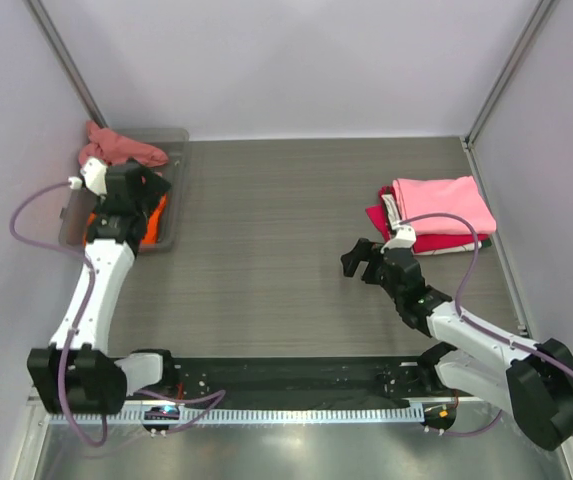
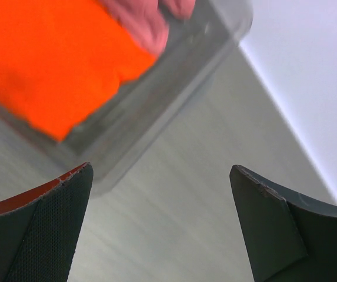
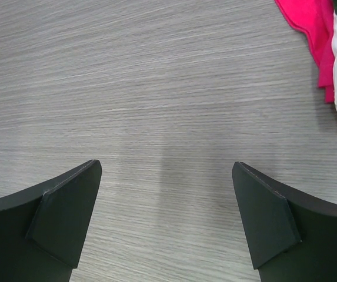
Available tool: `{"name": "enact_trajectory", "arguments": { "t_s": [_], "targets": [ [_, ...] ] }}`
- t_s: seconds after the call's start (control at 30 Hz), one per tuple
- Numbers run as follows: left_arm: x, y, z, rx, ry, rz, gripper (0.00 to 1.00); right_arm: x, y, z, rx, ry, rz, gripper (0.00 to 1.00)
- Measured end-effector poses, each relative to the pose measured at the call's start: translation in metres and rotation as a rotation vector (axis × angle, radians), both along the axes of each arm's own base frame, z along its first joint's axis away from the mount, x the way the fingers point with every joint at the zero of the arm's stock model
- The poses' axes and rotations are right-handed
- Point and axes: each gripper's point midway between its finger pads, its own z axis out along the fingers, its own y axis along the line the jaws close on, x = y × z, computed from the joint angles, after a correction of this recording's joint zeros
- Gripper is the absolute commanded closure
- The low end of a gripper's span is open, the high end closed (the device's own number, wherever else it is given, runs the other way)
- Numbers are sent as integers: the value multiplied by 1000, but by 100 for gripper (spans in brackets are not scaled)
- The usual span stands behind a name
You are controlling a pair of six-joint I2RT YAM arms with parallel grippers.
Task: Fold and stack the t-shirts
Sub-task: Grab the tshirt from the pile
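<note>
1. Left tool (image 2: 160, 170): jaws wide apart, empty, hovering over tray (image 1: 180, 170) at far left of surface (image 1: 266, 230).
2. Orange shirt (image 2: 44, 59) lies in tray, just past the tool; salmon shirt (image 1: 116, 148) bunched at tray's far end.
3. Right tool (image 3: 166, 166): released, empty, above surface.
4. Pink shirt (image 1: 444, 203) folded flat atop crimson shirt (image 3: 306, 17), stacked at right edge, near right tool, not touching.

Robot test cell, laboratory type. Grey wood-grain bench (image 1: 296, 250) boxed in by plain lilac panels (image 1: 296, 60) on bare metal posts (image 1: 64, 60); black mounting rail (image 1: 296, 372) along the near edge carrying left arm (image 1: 94, 295) and right arm (image 1: 476, 335), purple cables (image 1: 12, 225) looping free.
</note>
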Motion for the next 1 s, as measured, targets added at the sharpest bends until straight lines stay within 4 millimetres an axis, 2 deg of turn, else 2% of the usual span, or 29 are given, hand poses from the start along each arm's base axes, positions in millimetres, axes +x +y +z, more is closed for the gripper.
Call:
{"name": "enact_trajectory", "arguments": {
  "t_s": [0.1, 0.2, 0.33, 0.4, 0.5, 0.57, 0.67, 0.73, 0.77, 0.8, 0.83, 0.87, 1.0],
  "targets": [
    [36, 30, 31, -8, -4, 104, 3, -2, -1, -2, 4, 4, -1, 0],
    [63, 55, 18, -28, 57, 187, 8, -3, -1, -2, 7, 1, 2, 1],
    [92, 77, -42, -31, 220, 256, 9, -3, -1, 2, 12, -12, 3, 1],
    [107, 81, -80, -26, 342, 269, 9, -3, -1, 5, 16, -20, 3, 1],
    [127, 84, -122, -28, 457, 272, 9, -4, -1, 7, 19, -29, 4, 1],
    [135, 86, -155, -37, 539, 271, 14, -4, -2, 6, 19, -32, 5, 1],
    [132, 90, -190, -49, 631, 278, 25, -5, -2, 5, 18, -31, 5, 1],
    [132, 94, -190, -62, 639, 289, 44, -5, -2, 6, 18, -32, 5, 1],
    [133, 95, -189, -78, 631, 293, 58, -5, -2, 7, 19, -35, 4, 1],
    [131, 96, -189, -99, 629, 299, 84, -5, -2, 8, 21, -38, 4, 1],
    [129, 97, -190, -113, 628, 303, 95, -5, -2, 9, 23, -43, 4, 1],
    [123, 100, -191, -125, 634, 310, 100, -5, -2, 10, 25, -47, 4, 1],
    [100, 102, -171, -143, 616, 322, 100, -5, -2, 13, 27, -56, 4, 2]
  ]
}}
